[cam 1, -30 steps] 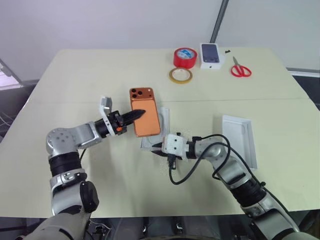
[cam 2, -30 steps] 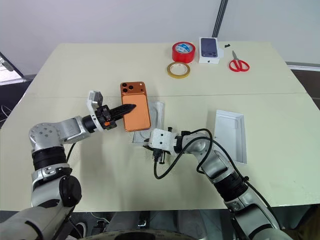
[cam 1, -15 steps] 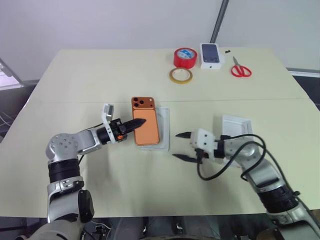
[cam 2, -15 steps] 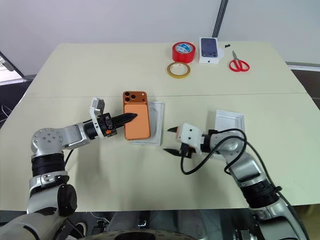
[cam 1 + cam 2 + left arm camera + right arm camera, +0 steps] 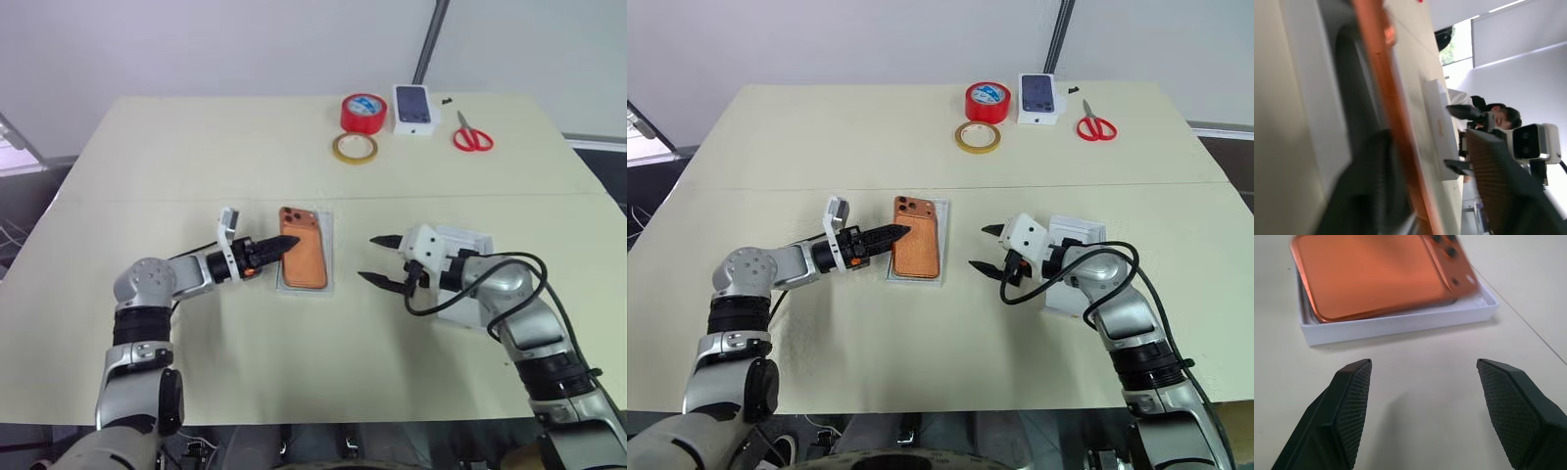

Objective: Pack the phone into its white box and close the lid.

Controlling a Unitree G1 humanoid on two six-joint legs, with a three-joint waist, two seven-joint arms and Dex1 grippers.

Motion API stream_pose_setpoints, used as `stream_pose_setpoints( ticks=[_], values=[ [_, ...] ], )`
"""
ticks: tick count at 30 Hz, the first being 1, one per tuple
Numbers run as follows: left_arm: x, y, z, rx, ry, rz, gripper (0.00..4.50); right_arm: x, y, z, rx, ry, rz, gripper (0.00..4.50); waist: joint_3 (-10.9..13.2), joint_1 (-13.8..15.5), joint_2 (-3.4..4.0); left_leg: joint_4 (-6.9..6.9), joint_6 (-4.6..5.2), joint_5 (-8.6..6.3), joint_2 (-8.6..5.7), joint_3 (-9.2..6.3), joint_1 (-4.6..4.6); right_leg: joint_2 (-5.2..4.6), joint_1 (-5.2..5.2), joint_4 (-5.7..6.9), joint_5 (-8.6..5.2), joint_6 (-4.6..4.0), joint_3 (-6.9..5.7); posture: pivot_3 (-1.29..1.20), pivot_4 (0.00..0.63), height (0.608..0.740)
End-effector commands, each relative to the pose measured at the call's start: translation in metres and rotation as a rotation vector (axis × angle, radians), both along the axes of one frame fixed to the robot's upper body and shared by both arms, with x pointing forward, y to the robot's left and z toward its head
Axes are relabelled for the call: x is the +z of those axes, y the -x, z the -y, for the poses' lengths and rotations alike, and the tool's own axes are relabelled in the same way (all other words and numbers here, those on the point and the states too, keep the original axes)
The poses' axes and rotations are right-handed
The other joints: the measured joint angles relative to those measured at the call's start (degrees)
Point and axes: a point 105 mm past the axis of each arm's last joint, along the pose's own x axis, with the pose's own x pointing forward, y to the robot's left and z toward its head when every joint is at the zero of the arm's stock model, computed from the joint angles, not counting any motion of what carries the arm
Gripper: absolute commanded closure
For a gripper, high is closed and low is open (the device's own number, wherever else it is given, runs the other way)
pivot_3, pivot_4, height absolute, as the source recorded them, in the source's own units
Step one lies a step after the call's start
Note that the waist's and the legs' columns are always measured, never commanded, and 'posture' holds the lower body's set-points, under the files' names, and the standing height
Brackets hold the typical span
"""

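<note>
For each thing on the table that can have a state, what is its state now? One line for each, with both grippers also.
phone: in the white box, camera side up, slightly tilted, not fully seated.
white box: open, no cover on it.
lid: off, lying on the table behind the right gripper.
left gripper: fingers around the phone's edge.
right gripper: open, holding nothing.
scissors: closed, lying flat.

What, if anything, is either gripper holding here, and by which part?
Right gripper: nothing, open over bare table. Left gripper: its fingers straddle the phone's left edge above the white box; it is opening and does not grip it.
</note>
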Motion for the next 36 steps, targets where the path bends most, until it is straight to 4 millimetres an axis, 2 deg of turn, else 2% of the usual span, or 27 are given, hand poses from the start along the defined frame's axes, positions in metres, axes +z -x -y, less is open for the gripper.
stream_pose_setpoints(
  ticks=[1,7,12,16,18,20,21,23,27,28,29,36],
  values=[
    [-0.001,-0.001,-0.001,-0.01,-0.064,0.027,0.03,0.005,0.002,-0.01,0.029,-0.014,0.034,0.9,-0.01,-0.02,0.01,0.0,0.0,0.0,0.0,0.0,0.02,0.0,0.02,0.0,0.0,0.0,0.0,0.0,0.15,0.74],
    [-0.004,0.004,-0.01,-0.051,-0.235,0.142,0.03,0.006,0.0,-0.017,0.043,-0.021,0.044,0.9,-0.01,-0.19,0.02,0.0,0.0,0.0,0.0,0.0,0.06,0.0,0.06,0.0,0.0,0.0,0.0,0.0,0.15,0.74],
    [0.011,0.004,-0.025,-0.035,-0.289,0.225,0.03,0.006,0.0,-0.019,0.047,-0.028,0.043,0.9,-0.02,-0.3,0.04,-0.01,0.0,0.0,0.02,0.0,0.07,0.01,0.04,0.02,0.0,-0.01,0.01,0.0,0.15,0.74],
    [0.022,-0.004,-0.037,0.031,-0.316,0.275,0.03,0.004,-0.001,-0.023,0.048,-0.033,0.042,0.9,-0.02,-0.06,0.04,-0.01,0.03,-0.01,0.02,0.0,0.05,0.0,0.03,0.02,0.0,-0.01,0.01,0.0,0.15,0.74],
    [0.024,-0.015,-0.046,0.109,-0.335,0.288,0.03,0.004,-0.001,-0.026,0.058,-0.05,0.029,0.9,-0.01,0.05,0.03,0.0,0.05,-0.03,0.02,0.0,0.03,-0.01,0.03,0.01,0.0,-0.01,0.01,0.0,0.15,0.74],
    [0.011,-0.032,-0.064,0.223,-0.522,0.355,0.55,0.005,-0.008,-0.024,0.015,-0.058,0.03,1.45,-0.01,0.0,0.03,0.01,0.06,-0.03,0.02,0.0,0.02,-0.01,0.02,0.01,0.0,-0.01,0.0,0.0,0.15,0.74],
    [0.007,-0.035,-0.068,0.238,-0.576,0.387,0.85,0.004,-0.012,-0.022,-0.003,-0.049,0.039,1.75,-0.01,-0.04,0.03,0.01,0.05,-0.03,0.02,0.01,0.02,0.0,0.01,0.0,0.0,-0.01,0.0,0.0,0.15,0.74],
    [0.004,-0.036,-0.058,0.222,-0.594,0.447,1.82,0.002,-0.02,-0.02,-0.028,0.014,0.11,2.72,-0.01,-0.09,0.02,0.0,0.05,-0.03,0.01,0.01,0.02,0.0,-0.01,0.01,0.0,-0.01,0.0,0.0,0.15,0.74],
    [-0.02,-0.033,-0.043,0.126,-0.757,0.552,3.75,-0.005,-0.03,-0.021,-0.043,0.088,0.148,4.5,-0.01,-0.06,0.02,0.0,0.04,-0.02,0.01,0.04,0.0,0.0,-0.01,0.01,0.0,-0.01,0.0,0.0,0.15,0.74],
    [-0.025,-0.032,-0.037,0.103,-0.787,0.579,4.18,-0.006,-0.03,-0.024,-0.039,0.083,0.143,4.5,-0.01,-0.01,0.02,0.0,0.04,-0.02,0.01,0.04,0.0,0.0,-0.02,0.01,0.0,-0.01,0.0,0.0,0.15,0.74],
    [-0.028,-0.032,-0.031,0.093,-0.788,0.584,4.39,-0.006,-0.03,-0.027,-0.033,0.08,0.14,4.5,-0.02,0.02,0.03,0.0,0.04,-0.02,0.02,0.03,0.0,0.0,-0.02,0.01,0.0,-0.01,0.0,0.0,0.15,0.74],
    [-0.036,-0.016,0.021,-0.052,-0.697,0.606,4.39,-0.013,-0.03,-0.04,-0.004,0.123,0.156,4.5,-0.04,0.34,0.05,0.05,0.1,-0.04,0.0,0.04,0.0,0.0,0.03,0.03,0.0,0.0,0.0,0.0,0.15,0.74]
  ],
)
